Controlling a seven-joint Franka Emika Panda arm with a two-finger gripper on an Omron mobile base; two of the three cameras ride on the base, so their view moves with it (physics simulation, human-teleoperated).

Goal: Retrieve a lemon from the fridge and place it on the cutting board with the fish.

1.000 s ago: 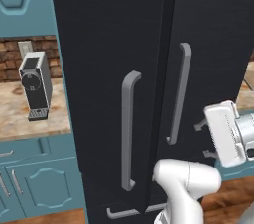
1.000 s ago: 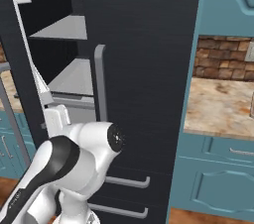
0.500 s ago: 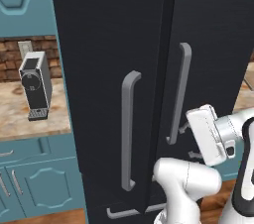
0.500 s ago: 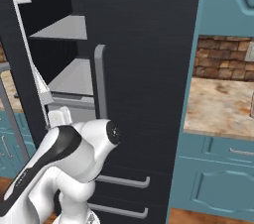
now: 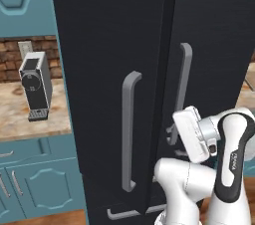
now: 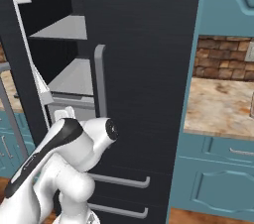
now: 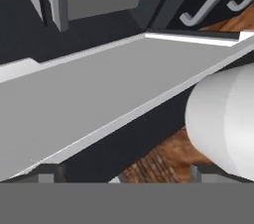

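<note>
i am at the fetching step: the fridge [image 5: 114,45] stands before me and nothing has been picked up. from the right base view its left door stands swung open, with grey shelves [image 6: 74,77] showing in the dark interior, while the right door with its long grey handle [image 6: 100,86] is shut. in the left base view the open door's face is turned toward the camera and carries its own bar handle [image 5: 128,129]

my gripper [image 7: 119,178] sits low near the gap between the doors, at about the height of the lower shelves. its tips show as two small grey stubs far apart at the bottom of the hand view, so the jaws are spread wide and carry nothing. that view looks along a flat grey panel [image 7: 99,99] that appears to be part of the fridge interior or door edge; i cannot tell which

the lemon is not to be made out on any shelf from these angles; i judge it lies deeper inside, or on a level hidden by the door and my own arm. the cutting board and the fish are likewise elsewhere in the kitchen

the next move, in my judgement, calls for bringing the hand round into the open compartment, finding the fruit, and lining the wide jaws either side of it before closing. the risk is clipping a shelf edge or the door on the way in
</note>
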